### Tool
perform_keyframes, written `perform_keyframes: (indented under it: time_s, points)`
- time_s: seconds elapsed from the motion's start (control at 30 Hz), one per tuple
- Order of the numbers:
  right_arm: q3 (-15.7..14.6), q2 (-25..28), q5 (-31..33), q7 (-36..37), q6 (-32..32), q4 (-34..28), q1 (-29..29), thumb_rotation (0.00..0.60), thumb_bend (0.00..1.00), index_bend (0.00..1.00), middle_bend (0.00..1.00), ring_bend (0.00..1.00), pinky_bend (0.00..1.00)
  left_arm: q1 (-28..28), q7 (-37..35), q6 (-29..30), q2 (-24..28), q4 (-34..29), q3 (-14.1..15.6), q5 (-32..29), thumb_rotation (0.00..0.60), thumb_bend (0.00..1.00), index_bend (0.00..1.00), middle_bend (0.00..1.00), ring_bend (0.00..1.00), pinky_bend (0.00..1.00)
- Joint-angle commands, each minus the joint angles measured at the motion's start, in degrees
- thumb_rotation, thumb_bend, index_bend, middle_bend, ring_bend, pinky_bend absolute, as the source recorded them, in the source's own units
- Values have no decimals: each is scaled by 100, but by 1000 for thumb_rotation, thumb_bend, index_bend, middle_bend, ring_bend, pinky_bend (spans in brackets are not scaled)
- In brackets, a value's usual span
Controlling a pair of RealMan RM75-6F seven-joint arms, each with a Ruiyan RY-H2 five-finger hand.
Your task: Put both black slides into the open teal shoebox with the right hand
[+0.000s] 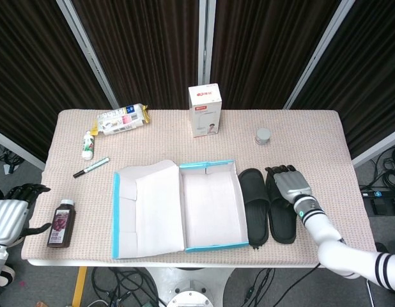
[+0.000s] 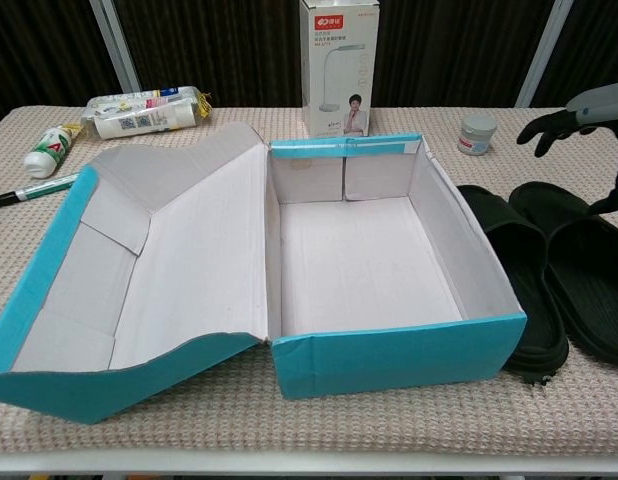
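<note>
Two black slides lie side by side just right of the open teal shoebox [image 1: 210, 246] [image 2: 389, 355]: the left slide [image 1: 253, 204] [image 2: 509, 270] against the box wall, the right slide [image 1: 282, 214] [image 2: 579, 265] beside it. The box is empty, its lid folded flat to the left. My right hand [image 1: 288, 183] [image 2: 579, 115] hovers over the toe end of the right slide, fingers spread, holding nothing. My left hand [image 1: 9, 214] rests off the table's left edge, fingers apart and empty.
A dark bottle [image 1: 61, 224] lies near the front left edge. A marker [image 1: 91, 167], a small tube [image 1: 88, 144] and a snack packet [image 1: 123, 119] sit at the back left. A white lamp box [image 1: 205, 110] and a small jar [image 1: 263, 135] stand behind the shoebox.
</note>
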Motion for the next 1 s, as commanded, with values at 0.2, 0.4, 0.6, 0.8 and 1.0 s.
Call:
perform_keyframes:
  time_s: [0.2,0.4,0.6,0.8,1.0]
  points:
    - [-615,-633,1236,-360,-558,810,1306,600,109,1,136,0,0,-6,-333,20,67,36,26,69,600,90,264,242,159,198]
    - [-793,-1040,1402,-261,-585,1220,1685,600,72,0,71,0,0,-23,-418,-44,61,83,47,50,600,89,263,242,159,198]
    - [-887,-1245,1466,-27,-646,1404,1884,600,66,0,69,0,0,-17,-539,-52,85,127,56,35,600,90,264,243,159,198]
    - [-989,-1321,1372,191,-492,1396,1958,600,66,0,124,0,0,-21,-627,-96,78,175,81,27,600,89,264,242,159,197]
    - [-1036,-1346,1317,466,-497,1445,1940,600,66,0,130,0,0,-32,-656,-114,48,211,94,42,600,89,264,242,159,198]
